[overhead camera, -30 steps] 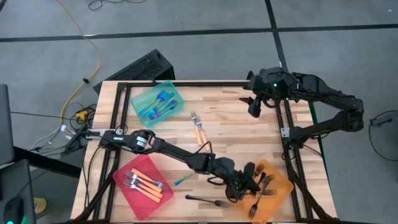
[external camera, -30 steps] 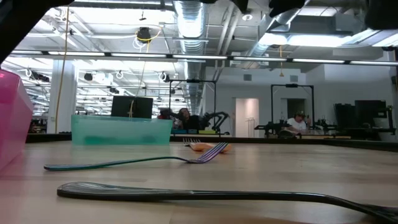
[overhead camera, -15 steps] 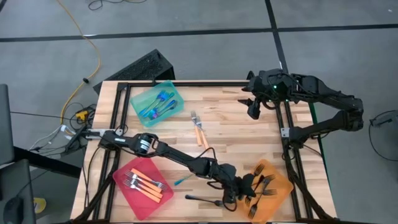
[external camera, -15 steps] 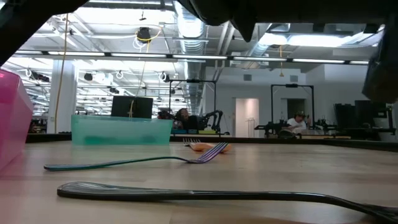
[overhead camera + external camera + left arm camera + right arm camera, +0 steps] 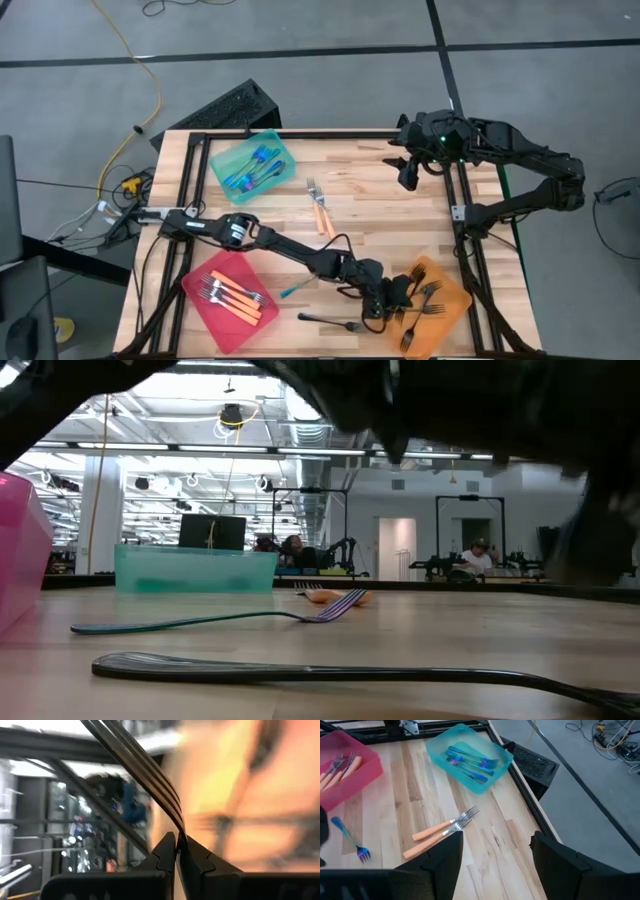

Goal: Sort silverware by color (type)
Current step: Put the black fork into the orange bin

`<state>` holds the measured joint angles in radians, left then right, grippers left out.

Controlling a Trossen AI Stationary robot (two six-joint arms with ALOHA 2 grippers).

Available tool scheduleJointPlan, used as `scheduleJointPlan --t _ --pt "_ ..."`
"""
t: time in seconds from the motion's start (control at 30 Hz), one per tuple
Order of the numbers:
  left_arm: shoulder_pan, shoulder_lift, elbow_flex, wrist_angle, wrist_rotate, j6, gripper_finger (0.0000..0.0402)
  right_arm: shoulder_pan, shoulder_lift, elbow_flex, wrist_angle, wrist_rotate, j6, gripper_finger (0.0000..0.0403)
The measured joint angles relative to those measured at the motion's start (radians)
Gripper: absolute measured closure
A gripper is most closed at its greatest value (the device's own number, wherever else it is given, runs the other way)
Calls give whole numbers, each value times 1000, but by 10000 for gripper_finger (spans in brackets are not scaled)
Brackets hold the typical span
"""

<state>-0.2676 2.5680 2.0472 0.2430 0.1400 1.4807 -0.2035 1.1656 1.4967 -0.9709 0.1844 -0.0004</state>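
Note:
My left gripper [image 5: 385, 302] [image 5: 176, 840] reaches across the near side of the table to the left rim of the orange tray [image 5: 450, 300], shut on a black fork [image 5: 150, 775]. Several black forks [image 5: 425, 298] lie in that tray. Another black fork [image 5: 335, 322] [image 5: 350, 672] lies flat on the wood near the front edge, and a blue fork [image 5: 293, 290] [image 5: 350, 840] lies left of it. Two orange-handled forks [image 5: 320, 205] [image 5: 442, 829] lie mid-table. My right gripper [image 5: 410, 172] hangs open, high at the far right. My left gripper pinches the black fork at its tined end [image 5: 179, 827] between the two fingertips. The fork runs on past the fingers, roughly along them. It is clear of the table, with the orange tray behind it. Whether it touches the tray cannot be told.
A teal tray [image 5: 253, 165] [image 5: 470, 762] with blue forks stands at the far left. A red tray [image 5: 230, 298] [image 5: 367, 762] with orange-handled forks stands at the near left. Bare wood [image 5: 400, 230] lies between the trays, and black frame rails [image 5: 462, 210] edge the table.
My left gripper has come down by the orange tray's left rim. Its wrist has rolled, and it has stayed shut on the black fork. In the low view the dark arm now covers more of the top.

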Motion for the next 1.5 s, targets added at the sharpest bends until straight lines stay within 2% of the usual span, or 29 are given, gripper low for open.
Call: scheduleJointPlan --t 0.07,0.23,0.37,0.53,0.77,1.3,1.5 --pt "3 29 -2 1 -17 41 401 0 0 0 10 -1 -1 148" --pt "-3 73 -2 135 -87 100 401 1 0 0 17 -3 -4 148" --pt "-9 78 -2 133 -146 101 401 7 0 0 16 -3 -11 148" --pt "-9 78 -2 130 -162 103 401 27 0 0 16 -4 -26 148" --pt "-20 78 -2 126 -239 109 395 54 0 0 17 -4 -26 148" --pt "-20 76 2 118 -261 88 331 54 0 0 17 -3 -25 148" --pt "-20 76 2 134 -269 105 321 54 0 0 18 -3 -25 148"
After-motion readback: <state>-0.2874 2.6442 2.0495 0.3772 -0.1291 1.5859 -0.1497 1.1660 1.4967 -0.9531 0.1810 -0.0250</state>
